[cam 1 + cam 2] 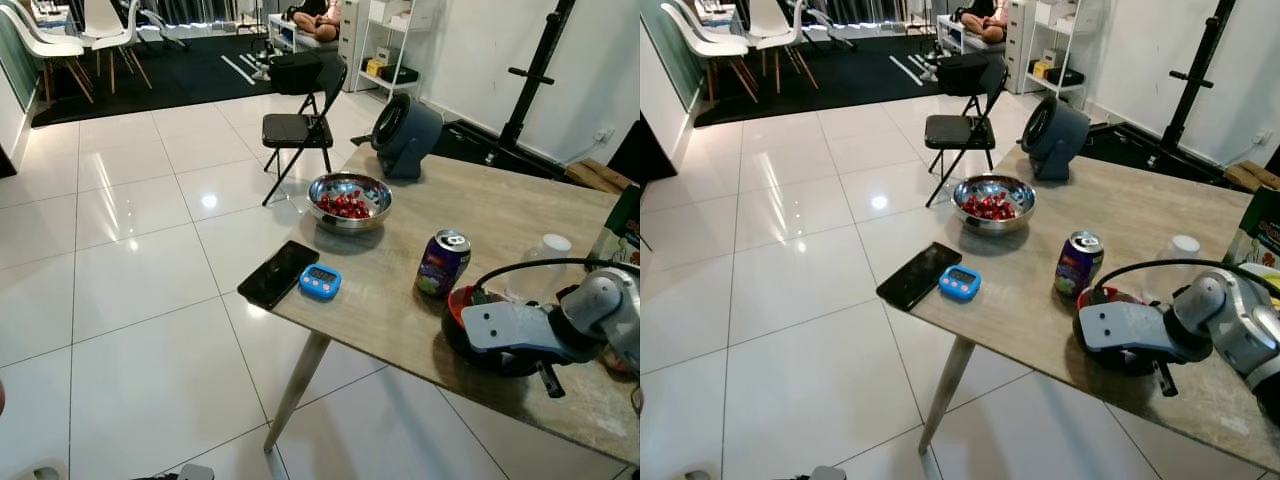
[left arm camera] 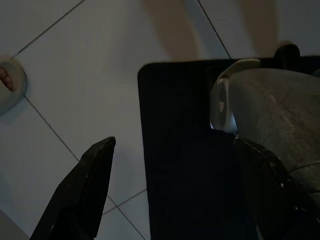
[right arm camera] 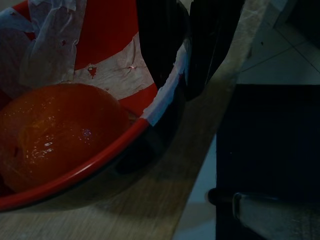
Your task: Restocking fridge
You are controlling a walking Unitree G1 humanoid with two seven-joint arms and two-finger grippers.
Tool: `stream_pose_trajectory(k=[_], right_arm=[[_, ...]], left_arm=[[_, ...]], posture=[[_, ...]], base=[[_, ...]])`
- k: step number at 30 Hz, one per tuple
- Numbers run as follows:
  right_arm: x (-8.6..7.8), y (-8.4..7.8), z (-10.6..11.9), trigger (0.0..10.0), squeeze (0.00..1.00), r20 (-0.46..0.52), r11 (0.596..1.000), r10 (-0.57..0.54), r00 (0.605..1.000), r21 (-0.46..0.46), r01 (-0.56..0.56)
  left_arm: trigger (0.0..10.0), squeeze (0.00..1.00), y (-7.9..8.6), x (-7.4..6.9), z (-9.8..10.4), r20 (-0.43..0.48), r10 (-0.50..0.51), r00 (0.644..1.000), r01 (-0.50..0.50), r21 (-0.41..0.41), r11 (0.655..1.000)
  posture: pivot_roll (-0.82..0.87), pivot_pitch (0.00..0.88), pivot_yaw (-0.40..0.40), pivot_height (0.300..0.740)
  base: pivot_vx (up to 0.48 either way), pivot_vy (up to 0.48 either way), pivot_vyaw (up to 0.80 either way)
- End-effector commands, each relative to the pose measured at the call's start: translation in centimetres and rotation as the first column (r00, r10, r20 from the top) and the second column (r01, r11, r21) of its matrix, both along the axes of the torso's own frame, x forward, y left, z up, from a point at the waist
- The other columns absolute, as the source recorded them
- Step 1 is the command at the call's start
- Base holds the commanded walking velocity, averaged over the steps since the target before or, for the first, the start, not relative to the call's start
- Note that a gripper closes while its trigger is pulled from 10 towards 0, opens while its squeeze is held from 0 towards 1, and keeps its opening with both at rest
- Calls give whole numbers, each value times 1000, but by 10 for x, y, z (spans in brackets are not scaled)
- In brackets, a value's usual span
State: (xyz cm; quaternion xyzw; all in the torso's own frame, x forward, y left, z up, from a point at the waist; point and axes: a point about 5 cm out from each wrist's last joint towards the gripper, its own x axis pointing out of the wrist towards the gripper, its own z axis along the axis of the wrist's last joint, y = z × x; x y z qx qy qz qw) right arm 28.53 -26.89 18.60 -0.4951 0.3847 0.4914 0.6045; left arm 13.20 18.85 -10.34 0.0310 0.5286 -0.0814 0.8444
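White floor tiles run back to a folding chair, and a pale wooden table takes up the near right. Farthest to the left of the right gripper lie a black phone and a blue timer, side by side near the table edge. Further along, and farther back, is a steel bowl of red fruit with a grey fan behind it. A purple drink can stands upright just beside the gripper. The gripper itself sits at the rim of a red-and-black bowl near the table's front edge; one black finger goes down inside the rim and the other outside, pinching the wall. An orange rests in the bowl on crumpled paper.

The left gripper hangs low over the floor, fingers apart and empty.

This looks like the pick-up of the bowl for the fridge. To do it well, keep the pinch firm and lift straight up and level, since a rim hold lets the bowl tip and the orange roll. Clear the can before swinging away.
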Motion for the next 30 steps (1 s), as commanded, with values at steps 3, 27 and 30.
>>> stream_pose_trajectory(k=[3, 27, 30], right_arm=[[-3, -4, 1, 10000, 0, -2, 1000, -17, 1000, -5, 17], [-12, -13, -5, 10000, 0, -23, 997, -72, 997, -10, 71], [-13, -21, -15, 10000, 0, -34, 993, -116, 993, -20, 115]], left_arm=[[10000, 0, 9, -10, -2, -38, -8, 999, 8, 12, 1000], [10000, 0, -13, -6, -4, -39, -25, 999, 24, -13, 1000], [10000, 0, -14, -3, -3, -32, -24, 999, 24, -8, 1000]], posture=[[-104, 31, 14, 740], [-117, 39, 25, 740], [-116, 36, 28, 740]], base=[[-321, 0, 0], [-310, 0, 0], [0, 0, 0]])
